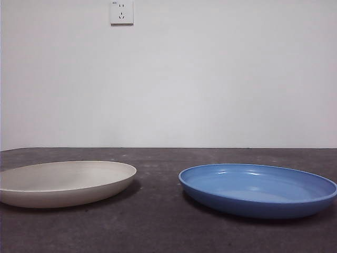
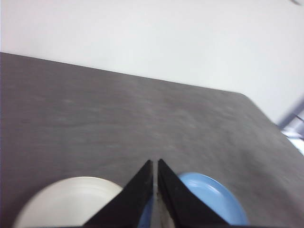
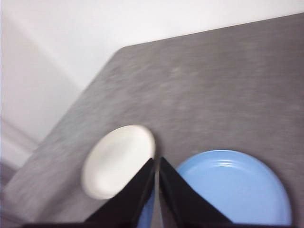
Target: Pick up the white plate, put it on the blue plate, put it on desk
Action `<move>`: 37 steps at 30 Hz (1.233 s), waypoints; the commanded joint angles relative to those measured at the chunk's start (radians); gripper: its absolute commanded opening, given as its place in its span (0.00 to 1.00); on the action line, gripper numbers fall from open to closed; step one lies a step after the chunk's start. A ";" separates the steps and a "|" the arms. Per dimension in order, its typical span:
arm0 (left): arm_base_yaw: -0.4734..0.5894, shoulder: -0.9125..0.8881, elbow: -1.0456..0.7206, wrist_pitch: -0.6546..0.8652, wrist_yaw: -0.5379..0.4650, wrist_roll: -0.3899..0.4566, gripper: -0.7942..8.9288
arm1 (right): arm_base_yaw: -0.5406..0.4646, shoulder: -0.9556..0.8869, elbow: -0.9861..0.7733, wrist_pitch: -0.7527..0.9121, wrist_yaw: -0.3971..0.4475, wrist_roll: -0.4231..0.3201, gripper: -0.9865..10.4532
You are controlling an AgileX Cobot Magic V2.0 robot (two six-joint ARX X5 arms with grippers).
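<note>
Both tools high above desk, jaws together

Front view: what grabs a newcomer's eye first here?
Two plates side by side on the dark desk, apart from each other: the white plate at one side, the glossy blue plate at the other. Neither arm shows there; in the wrist views the left gripper and right gripper hang above both plates, jaws nearly together.

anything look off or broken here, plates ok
Nothing stands out. The white plate and the blue plate both sit flat on the desk, apart, with no chips, cracks or spills visible. Both grippers are above the desk, jaws nearly together, holding nothing.
</note>
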 commanded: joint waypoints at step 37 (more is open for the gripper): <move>0.166 0.415 0.193 -0.430 0.322 0.107 0.68 | 0.030 0.063 0.089 -0.100 -0.073 -0.133 0.67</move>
